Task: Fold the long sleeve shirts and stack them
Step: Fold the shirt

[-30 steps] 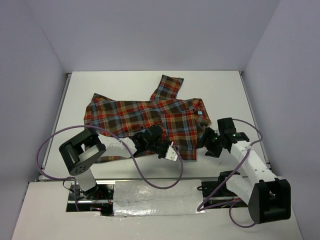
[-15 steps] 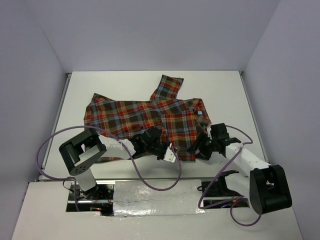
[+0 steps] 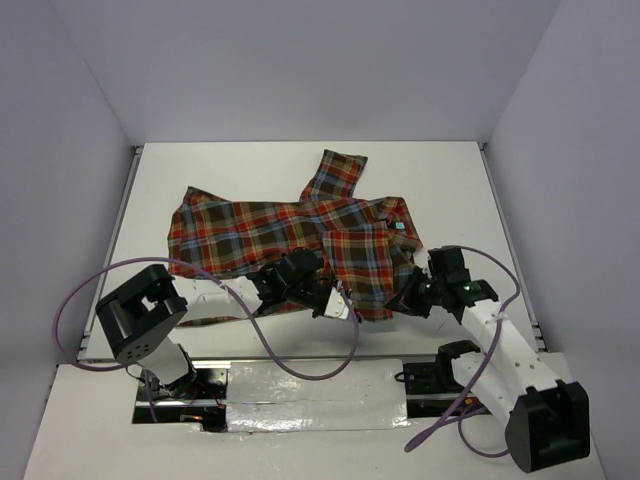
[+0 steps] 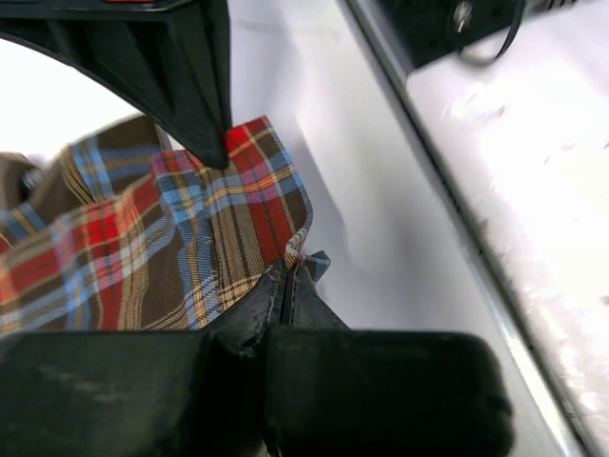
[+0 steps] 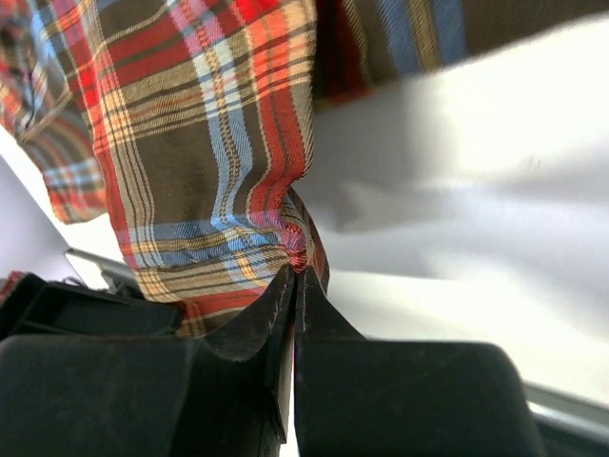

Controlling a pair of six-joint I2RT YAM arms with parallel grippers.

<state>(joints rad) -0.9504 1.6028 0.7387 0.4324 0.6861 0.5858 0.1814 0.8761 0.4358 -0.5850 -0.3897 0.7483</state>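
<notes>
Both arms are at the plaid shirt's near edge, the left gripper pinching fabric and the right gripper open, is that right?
Not quite: the right gripper is shut on a fold of the plaid shirt too, as the right wrist view shows. The rest holds: both arms are at its near edge, and the left gripper pinches the fabric.
</notes>
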